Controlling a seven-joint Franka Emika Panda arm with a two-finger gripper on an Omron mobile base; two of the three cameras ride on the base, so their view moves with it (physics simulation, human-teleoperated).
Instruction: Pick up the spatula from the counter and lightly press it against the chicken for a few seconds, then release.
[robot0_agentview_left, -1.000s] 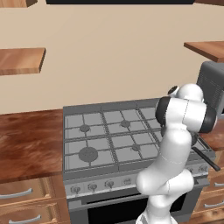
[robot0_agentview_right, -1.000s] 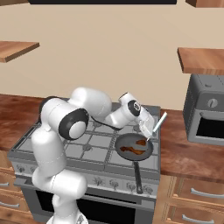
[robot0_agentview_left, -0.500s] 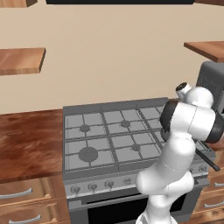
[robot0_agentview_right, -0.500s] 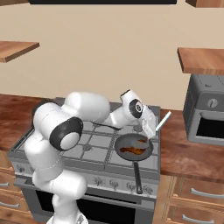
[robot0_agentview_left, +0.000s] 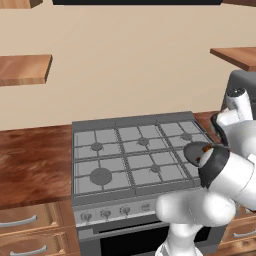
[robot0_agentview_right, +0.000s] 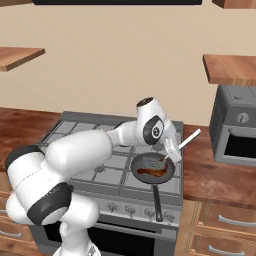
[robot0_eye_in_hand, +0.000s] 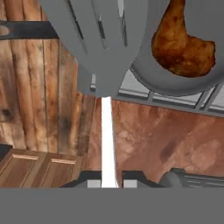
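My gripper is shut on the spatula, whose white handle sticks up to the right. In the hand view the handle runs up from between the fingertips of the gripper to the grey slotted spatula blade. The blade hangs over the pan rim, just left of the browned chicken; I cannot tell whether they touch. From the right base the chicken lies in the dark pan on the stove's front right burner. A bit of the pan peeks out behind my arm.
The pan's long handle points toward the stove's front edge. The grey stove has bare burners to the left. A toaster oven stands on the wooden counter to the right, under a shelf.
My elbow has swung down and toward the cameras. The hand with the spatula stays over the pan's right side, tipped slightly lower.
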